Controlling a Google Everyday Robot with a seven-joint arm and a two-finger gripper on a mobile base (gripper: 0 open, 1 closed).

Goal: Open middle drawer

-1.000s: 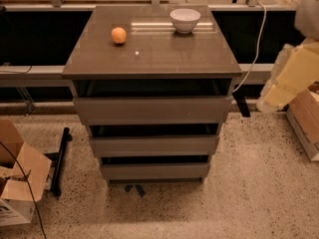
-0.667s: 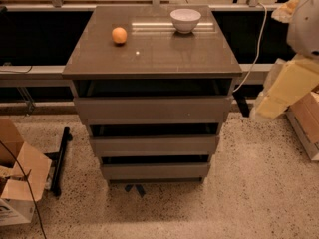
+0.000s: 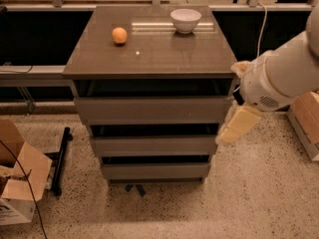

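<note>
The cabinet [image 3: 149, 59] has three grey-brown handleless drawer fronts. The middle drawer [image 3: 154, 146] lies between the tall top front [image 3: 154, 109] and the narrow bottom front [image 3: 154, 171], with a dark gap above it. My gripper [image 3: 235, 127], a cream-coloured piece at the end of the white arm [image 3: 284, 73], hangs at the cabinet's right side. It is level with the gap above the middle drawer and just off that drawer's right end. I cannot tell whether it touches the cabinet.
An orange [image 3: 119, 35] and a white bowl [image 3: 186, 20] sit on the cabinet top. An open cardboard box [image 3: 17, 183] and a black bar [image 3: 60, 158] lie on the floor at the left. Another box [image 3: 306, 123] stands at the right.
The arm has swung left and down from the far right, and the gripper is now at the cabinet's right side. The drawers have not moved.
</note>
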